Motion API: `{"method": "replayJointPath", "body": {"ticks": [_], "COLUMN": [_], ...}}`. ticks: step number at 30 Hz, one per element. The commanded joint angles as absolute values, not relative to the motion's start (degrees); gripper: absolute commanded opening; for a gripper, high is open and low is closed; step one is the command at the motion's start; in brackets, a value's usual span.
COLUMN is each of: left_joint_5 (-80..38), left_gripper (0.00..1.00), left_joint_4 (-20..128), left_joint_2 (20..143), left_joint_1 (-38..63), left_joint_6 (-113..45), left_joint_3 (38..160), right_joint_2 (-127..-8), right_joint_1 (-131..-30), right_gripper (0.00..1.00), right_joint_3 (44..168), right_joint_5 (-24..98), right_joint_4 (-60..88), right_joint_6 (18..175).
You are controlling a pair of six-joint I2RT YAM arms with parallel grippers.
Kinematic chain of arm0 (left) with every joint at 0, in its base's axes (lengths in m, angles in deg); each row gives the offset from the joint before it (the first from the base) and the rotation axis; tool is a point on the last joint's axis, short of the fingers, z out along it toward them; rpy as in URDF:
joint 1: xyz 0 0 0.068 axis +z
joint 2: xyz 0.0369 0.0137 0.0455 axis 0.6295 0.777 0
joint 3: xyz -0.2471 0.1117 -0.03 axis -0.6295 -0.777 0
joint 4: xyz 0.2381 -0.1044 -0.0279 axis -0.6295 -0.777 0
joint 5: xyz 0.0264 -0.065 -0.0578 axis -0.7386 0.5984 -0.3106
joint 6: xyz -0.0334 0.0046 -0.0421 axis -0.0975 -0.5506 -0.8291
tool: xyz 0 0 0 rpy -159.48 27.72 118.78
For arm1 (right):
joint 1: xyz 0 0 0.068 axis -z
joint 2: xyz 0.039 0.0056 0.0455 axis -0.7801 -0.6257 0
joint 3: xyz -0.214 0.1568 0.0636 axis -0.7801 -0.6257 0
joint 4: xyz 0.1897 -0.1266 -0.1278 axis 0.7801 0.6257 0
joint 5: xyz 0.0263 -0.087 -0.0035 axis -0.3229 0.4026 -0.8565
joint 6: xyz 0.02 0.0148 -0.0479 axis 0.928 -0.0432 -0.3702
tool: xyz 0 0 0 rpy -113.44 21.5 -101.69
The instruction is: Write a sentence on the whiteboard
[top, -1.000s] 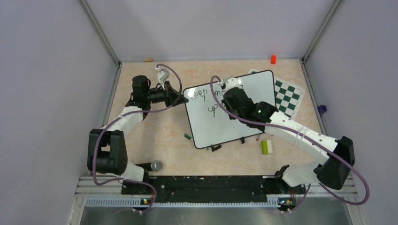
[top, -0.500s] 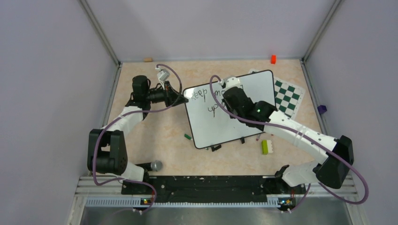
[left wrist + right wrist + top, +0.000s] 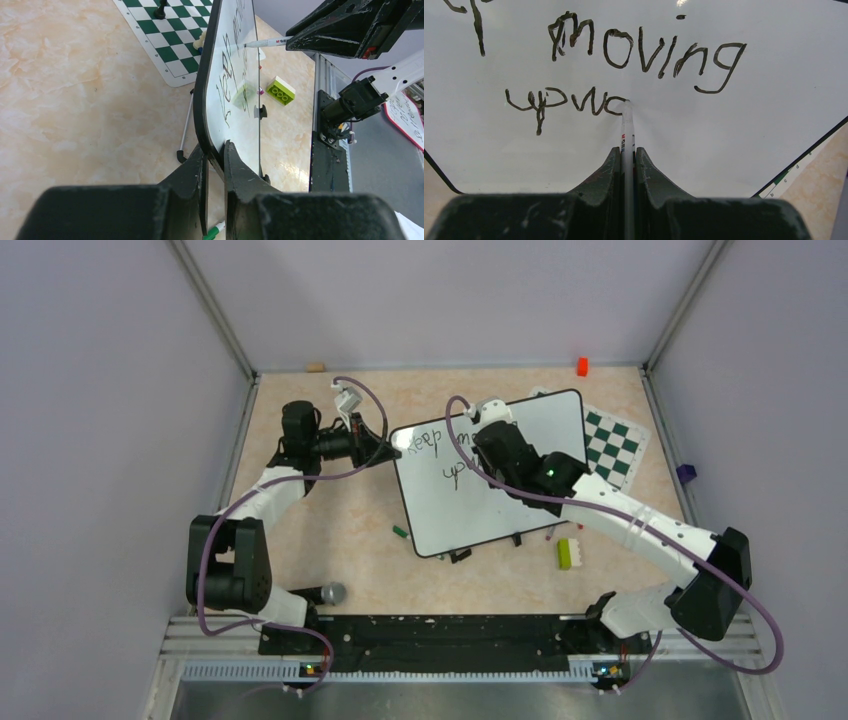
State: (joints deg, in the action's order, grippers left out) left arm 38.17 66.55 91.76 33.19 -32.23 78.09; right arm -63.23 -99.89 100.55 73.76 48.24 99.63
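Note:
The whiteboard (image 3: 520, 508) stands tilted on two black feet mid-table. It also shows in the left wrist view (image 3: 239, 127) and the right wrist view (image 3: 734, 130). My left gripper (image 3: 393, 451) is shut on the board's left rim (image 3: 202, 115). My right gripper (image 3: 478, 445) is shut on a white marker (image 3: 626, 131) whose tip touches the board. The sentence (image 3: 644, 50) reads "moving" on the top line and "upwa" (image 3: 566, 102) below, with "Keep" (image 3: 422, 441) at the board's left.
A green-and-white chess mat (image 3: 612, 445) lies behind the board at the right. A lime brick (image 3: 564, 553), a green marker cap (image 3: 400, 532), a red block (image 3: 582, 366), a purple block (image 3: 685, 473) and a grey ball (image 3: 333, 592) lie around.
My right gripper with the marker has shifted slightly up and left along the board. The left arm and the board have not moved.

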Motion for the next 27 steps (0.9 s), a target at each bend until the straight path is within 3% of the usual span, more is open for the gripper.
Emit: {"method": "replayJointPath", "body": {"ticks": [1,27], "left_joint_5": [43.4,43.3], "left_gripper": [0.13,0.13], "left_joint_4": [59.0,58.7], "left_joint_2": [92.9,92.9], "left_joint_1": [29.9,29.9], "left_joint_6": [-23.0,-23.0], "left_joint_3": [75.3,75.3], "right_joint_2": [-62.5,-59.0], "right_joint_1": [-98.9,-98.9], "right_gripper": [0.0,0.0], "right_joint_3": [101.0,101.3], "right_joint_5": [73.9,71.3], "right_joint_4": [47.2,51.2], "right_joint_6": [100.1,101.0]}}
